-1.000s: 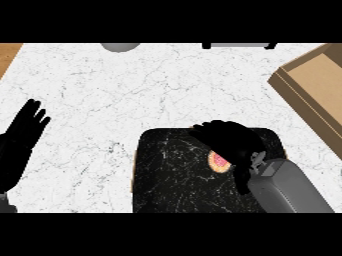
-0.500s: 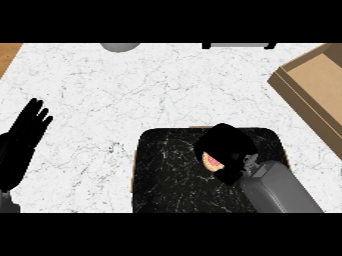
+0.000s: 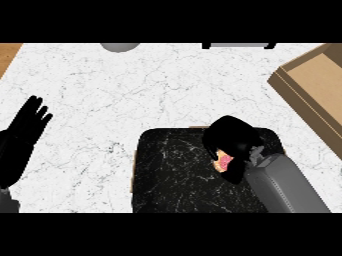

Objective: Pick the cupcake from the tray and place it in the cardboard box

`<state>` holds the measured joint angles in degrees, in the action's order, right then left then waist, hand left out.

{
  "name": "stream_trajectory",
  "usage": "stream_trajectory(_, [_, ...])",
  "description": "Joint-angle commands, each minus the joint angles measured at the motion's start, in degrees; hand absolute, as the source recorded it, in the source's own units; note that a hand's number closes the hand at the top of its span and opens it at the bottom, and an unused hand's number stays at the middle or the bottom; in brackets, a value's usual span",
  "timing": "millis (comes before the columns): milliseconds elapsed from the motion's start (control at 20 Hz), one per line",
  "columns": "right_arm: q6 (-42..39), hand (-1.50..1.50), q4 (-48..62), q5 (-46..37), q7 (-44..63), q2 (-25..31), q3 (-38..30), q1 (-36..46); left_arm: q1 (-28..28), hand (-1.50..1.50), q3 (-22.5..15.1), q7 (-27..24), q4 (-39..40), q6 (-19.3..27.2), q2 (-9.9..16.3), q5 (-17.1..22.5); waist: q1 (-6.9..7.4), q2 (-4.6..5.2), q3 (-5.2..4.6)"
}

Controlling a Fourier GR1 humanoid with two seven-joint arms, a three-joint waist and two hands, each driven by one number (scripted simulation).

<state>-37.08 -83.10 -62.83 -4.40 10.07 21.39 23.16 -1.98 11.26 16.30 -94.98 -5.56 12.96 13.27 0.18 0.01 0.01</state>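
Right hand [image 3: 231, 142] over the black tray [image 3: 174, 175], fingers curled round the cupcake [image 3: 224, 161]; only a sliver of pink and yellow shows under the palm. Whether the cupcake rests on the tray or is already raised off it cannot be told from this steep angle.

Handling, as a judgement: a cupcake is light, soft and easily crushed. Frosting on top would smear and slip, so the better hold is low, around the sides of the base, fingers opposite the thumb. The hand hides most of it (so where the fingers actually bear is probably the sides, not certain). Keep it upright in carrying.

Cardboard box [image 3: 329, 95] lies at the right edge of the marble counter [image 3: 130, 95], well apart from the tray, open side up, partly cut off by the view's edge.

Left hand [image 3: 22, 132] rests at the left edge, fingers straight and spread, holding nothing.

Writing: none legible. No brand or label on box, tray or cupcake.
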Motion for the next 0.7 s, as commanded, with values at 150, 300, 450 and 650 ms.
stream_trajectory(150, [6.1, 1.50, 8.3, 1.0, 14.2, 1.7, -20.7, -0.5, 1.2, 0.00, 0.5, -1.6, 0.8, 0.1, -0.3, -0.5, -0.78, 0.36, 0.02])
stream_trajectory(300, [10.8, 1.50, 11.8, -0.9, 16.3, 2.4, -22.9, 2.9, -1.0, 0.00, 1.6, -0.7, 2.1, -1.0, 1.7, 0.1, 0.03, 0.33, 0.01])
stream_trajectory(450, [11.9, 1.50, 11.1, -2.1, 21.0, -0.2, -22.7, 7.2, 2.5, 0.00, -0.4, -3.7, 0.8, -1.8, -0.7, -1.0, 0.30, 0.03, -0.02])
stream_trajectory(650, [12.7, 1.50, 4.4, -0.8, 16.8, 4.1, -24.0, 5.9, 0.4, 0.00, 0.2, -0.9, 1.1, -0.2, -1.0, -0.7, -0.25, -0.09, -0.02])
